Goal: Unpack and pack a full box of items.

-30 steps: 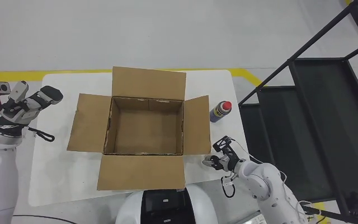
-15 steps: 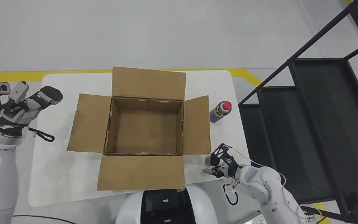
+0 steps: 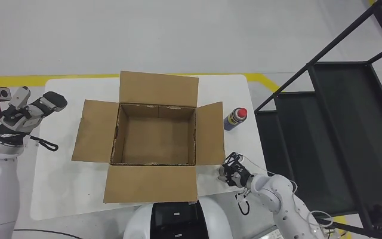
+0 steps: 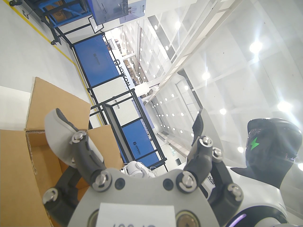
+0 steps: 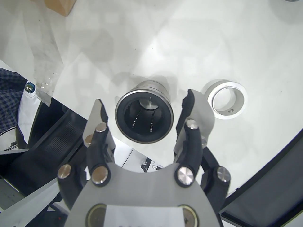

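I count one table (image 3: 62,179) carrying four things: one cardboard box (image 3: 158,88) with four flaps folded out, one spray can (image 3: 236,118) with a red cap, one steel sleeve (image 5: 144,116) with a dark bore, and one pale metal ring (image 5: 226,102). I have two claws on my feeds, the left claw (image 4: 127,119) and the right claw (image 5: 144,100).

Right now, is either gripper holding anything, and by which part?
Nothing is held. The right gripper is open, its fingers either side of the upright metal bearing on the table, with gaps showing. The left gripper is open and empty.
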Robot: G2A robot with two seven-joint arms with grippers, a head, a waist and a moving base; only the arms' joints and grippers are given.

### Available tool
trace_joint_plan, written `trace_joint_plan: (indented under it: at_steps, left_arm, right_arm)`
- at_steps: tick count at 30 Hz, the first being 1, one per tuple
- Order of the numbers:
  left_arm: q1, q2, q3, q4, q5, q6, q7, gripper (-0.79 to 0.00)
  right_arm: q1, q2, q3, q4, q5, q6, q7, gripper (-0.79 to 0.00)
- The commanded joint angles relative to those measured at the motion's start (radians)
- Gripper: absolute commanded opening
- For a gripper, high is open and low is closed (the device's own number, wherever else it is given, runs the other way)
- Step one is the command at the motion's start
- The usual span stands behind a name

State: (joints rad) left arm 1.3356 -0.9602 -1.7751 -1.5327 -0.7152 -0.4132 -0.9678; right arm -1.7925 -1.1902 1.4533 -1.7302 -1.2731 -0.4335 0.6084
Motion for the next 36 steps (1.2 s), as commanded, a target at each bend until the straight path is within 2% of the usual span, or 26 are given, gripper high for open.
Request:
trace_joint_plan:
  at_steps: [1, 11, 18, 24, 27, 31, 36]
  left_arm:
    - [0.0, 0.0, 0.0, 0.0, 0.0, 0.0, 0.0, 0.0]
    - [0.0, 0.0, 0.0, 0.0, 0.0, 0.0, 0.0, 0.0]
    - [0.0, 0.0, 0.0, 0.0, 0.0, 0.0, 0.0, 0.0]
    - [0.0, 0.0, 0.0, 0.0, 0.0, 0.0, 0.0, 0.0]
    - [0.0, 0.0, 0.0, 0.0, 0.0, 0.0, 0.0, 0.0]
    - [0.0, 0.0, 0.0, 0.0, 0.0, 0.0, 0.0, 0.0]
    - [0.0, 0.0, 0.0, 0.0, 0.0, 0.0, 0.0, 0.0]
  right_arm:
    - [-0.006, 0.002, 0.001, -0.007, -0.007, 0.008, 0.002, -0.785]
    - [-0.053, 0.012, 0.027, -0.095, -0.026, 0.029, -0.038, -0.785]
    - [-0.198, 0.023, 0.142, -0.315, -0.067, 0.091, -0.1, -0.785]
    - [-0.357, 0.024, 0.249, -0.533, -0.077, 0.157, -0.214, -0.785]
    - [-0.404, 0.023, 0.282, -0.62, -0.125, 0.18, -0.272, -0.785]
    - [-0.358, 0.027, 0.266, -0.62, -0.198, 0.142, -0.366, -0.785]
    - [-0.154, 0.034, 0.139, -0.62, -0.293, 0.044, -0.327, -0.785]
